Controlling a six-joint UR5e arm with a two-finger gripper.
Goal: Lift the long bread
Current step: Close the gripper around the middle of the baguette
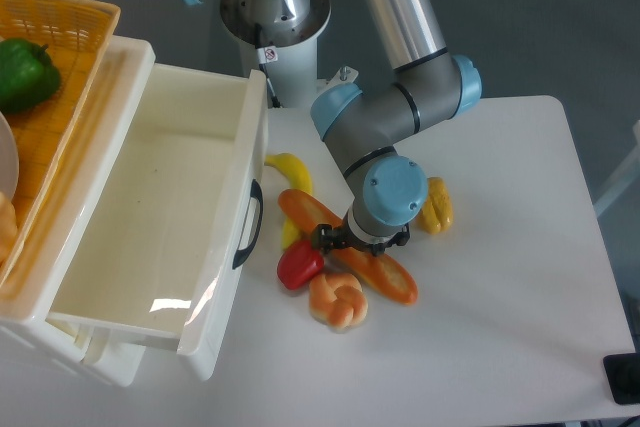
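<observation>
The long bread [392,280], a glossy orange-brown toy baguette, lies diagonally on the white table from upper left to lower right. My gripper [362,245] points straight down over its middle, and the wrist hides the fingertips and the bread's centre. Black finger parts show on both sides of the loaf, so the jaws look spread across it. The bread still rests on the table.
A yellow banana [292,169], a red pepper [299,265] and a knotted tan bun [338,299] crowd against the bread. A yellow food item [436,204] lies to the right. An open white drawer [235,167] stands at the left, with a wicker basket [60,17] holding a green pepper [25,72].
</observation>
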